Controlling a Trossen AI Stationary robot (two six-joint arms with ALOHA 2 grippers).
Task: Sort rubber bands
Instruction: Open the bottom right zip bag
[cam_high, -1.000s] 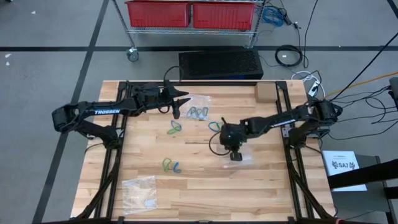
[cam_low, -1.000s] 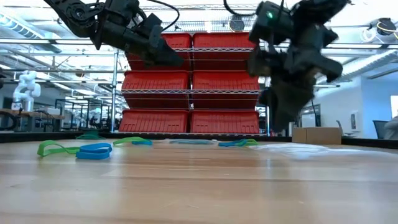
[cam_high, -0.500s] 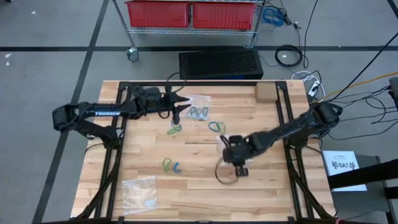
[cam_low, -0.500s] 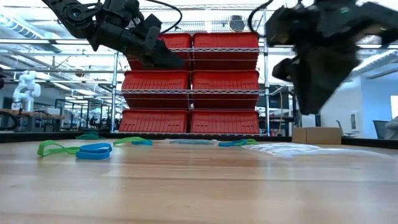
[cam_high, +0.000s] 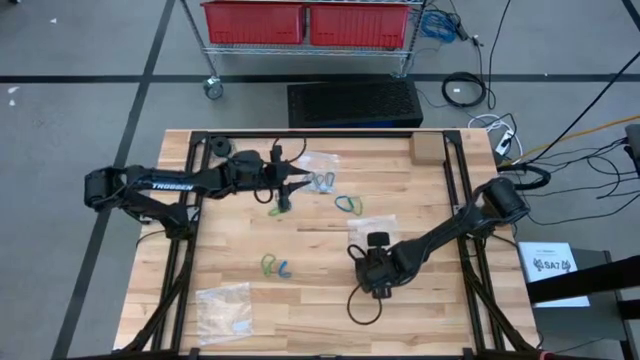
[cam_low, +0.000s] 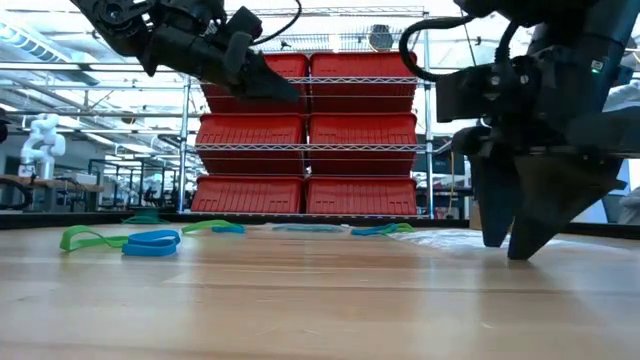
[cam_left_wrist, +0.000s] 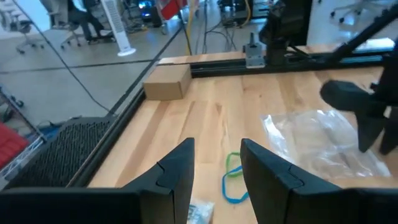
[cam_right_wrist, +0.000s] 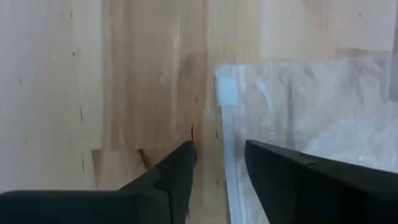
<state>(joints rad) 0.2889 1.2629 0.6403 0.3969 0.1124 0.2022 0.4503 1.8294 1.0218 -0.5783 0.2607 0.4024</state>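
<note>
Grippers first, from the high view: the right gripper (cam_high: 378, 280) hangs low toward five o'clock of the table (cam_high: 440, 310), just below a clear plastic bag (cam_high: 372, 229); the left gripper (cam_high: 288, 190) sits up near eleven o'clock, over the far cluster; its fingers stand parted, but how the right pair stands cannot be read from above. Rubber bands (cam_high: 276, 267) lie scattered in small groups: a green and blue pair at seven o'clock, a green loop (cam_high: 279, 208) just under the left gripper, a grey bunch (cam_high: 320, 182) on a second bag at twelve, a blue and green pair (cam_high: 347, 203) right of centre; a third bag (cam_high: 224, 308) lies at seven o'clock near the edge.

Low view: green and blue bands (cam_low: 152, 241) rest flat on the wood at nine o'clock; the right gripper (cam_low: 525, 225) points down with its tips close to the tabletop; the left gripper (cam_low: 262, 80) stays high in the air.

Left wrist view: its fingers (cam_left_wrist: 180, 171) stand spread with nothing between them; a blue and green band (cam_left_wrist: 232, 180) lies ahead.

Right wrist view: its fingers (cam_right_wrist: 177, 171) are spread and empty, over the bag's edge (cam_right_wrist: 227, 134).

Judging by this, colours remain mixed and no sorted pile shows; almost all the work seems left.
</note>
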